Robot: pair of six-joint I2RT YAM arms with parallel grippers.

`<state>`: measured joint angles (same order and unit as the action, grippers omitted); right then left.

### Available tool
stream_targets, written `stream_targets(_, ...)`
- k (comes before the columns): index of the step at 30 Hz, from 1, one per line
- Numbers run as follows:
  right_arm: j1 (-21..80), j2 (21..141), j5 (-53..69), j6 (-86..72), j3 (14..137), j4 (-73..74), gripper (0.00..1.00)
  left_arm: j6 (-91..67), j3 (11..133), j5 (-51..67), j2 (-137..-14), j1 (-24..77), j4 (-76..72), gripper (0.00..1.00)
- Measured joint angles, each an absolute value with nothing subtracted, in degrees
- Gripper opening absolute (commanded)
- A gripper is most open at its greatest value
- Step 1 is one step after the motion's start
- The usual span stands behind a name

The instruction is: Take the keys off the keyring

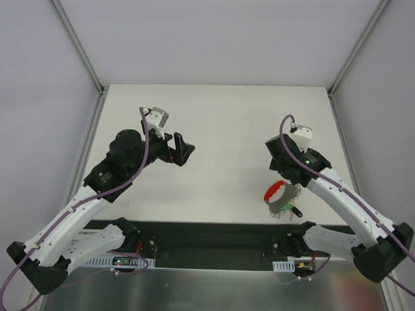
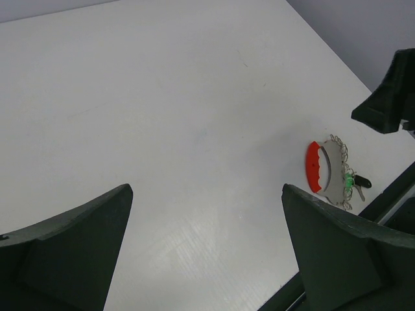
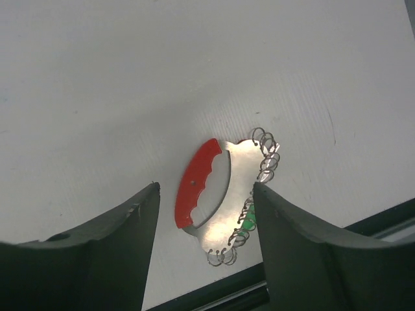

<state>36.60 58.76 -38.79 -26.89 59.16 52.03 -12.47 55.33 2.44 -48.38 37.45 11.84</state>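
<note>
Right hand [image 3: 204, 194] open above keyring [image 3: 194, 184] on table [image 3: 97, 78]: best to pin the red loop, clear of keys [image 2: 358, 183]; left hand [image 2: 207, 194] open wide, well apart.

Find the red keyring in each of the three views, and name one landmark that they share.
Top external: the keyring lies at lower right, close to the near edge of the table.
Left wrist: far right, about mid-height.
Right wrist: centre, slightly low.
Shared landmark: the dark strip along the table's near edge, close beside the keyring in every view.
</note>
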Motion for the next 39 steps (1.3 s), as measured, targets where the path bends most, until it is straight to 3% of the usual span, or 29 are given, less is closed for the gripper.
stream_targets(11, 31.0, 77.6, -31.9, -36.2, 50.2, 48.4, 0.57, -12.5, 55.3, 2.5, -48.4, 37.5, 11.8, 0.99)
stream_targets(26, 19.9, 78.1, -22.8, -38.5, 42.0, 32.8, 0.55, -12.5, 55.3, 2.5, -48.4, 37.5, 11.8, 0.99)
stream_targets(39, 18.5, 81.4, -18.8, -40.2, 42.0, 28.2, 0.45, -12.5, 55.3, 2.5, -48.7, 37.5, 11.8, 0.99)
